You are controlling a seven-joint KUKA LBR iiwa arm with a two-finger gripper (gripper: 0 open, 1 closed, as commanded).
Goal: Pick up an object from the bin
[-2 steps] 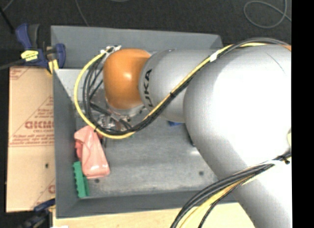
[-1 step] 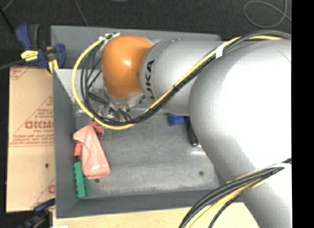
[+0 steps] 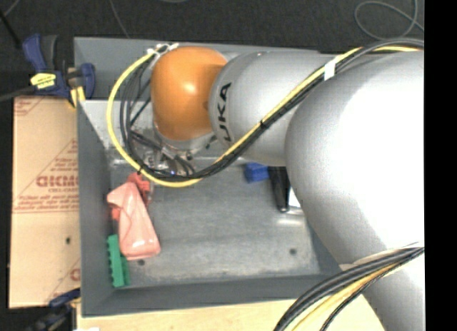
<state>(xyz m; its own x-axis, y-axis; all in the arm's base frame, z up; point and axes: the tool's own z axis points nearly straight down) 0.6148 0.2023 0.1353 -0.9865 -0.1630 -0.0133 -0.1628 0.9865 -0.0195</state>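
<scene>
We judge the pick hardly begun: nothing we can see has left the floor of the grey bin (image 3: 91, 201), so the grasp, the lift and the carry-out are all left to do. Farthest left, a green toothed block (image 3: 116, 260) lies along the bin's left wall, just below and left of the pink soft thing (image 3: 133, 224), which we take as our landmark; the two look to be touching or nearly so. The pink thing lies limp and crumpled on the floor, running down from its upper end. A small red piece (image 3: 140, 181) sits against that upper end. Just above and right of the pink thing, close by the red piece, the gripper (image 3: 158, 162) hangs low under the orange wrist cover (image 3: 187, 94), ringed by looped cables. The cover and cables hide its working end, so we cannot tell whether the claw is apart or together, and we see nothing clamped in it. If it touches anything, it would be the red piece or the top of the pink thing, which we take as the likeliest things to be picked. Well to the right of the pink thing, a blue piece (image 3: 255, 172) and then a black marker-like thing (image 3: 279, 191) peep out from under the silver arm (image 3: 343, 144).
</scene>
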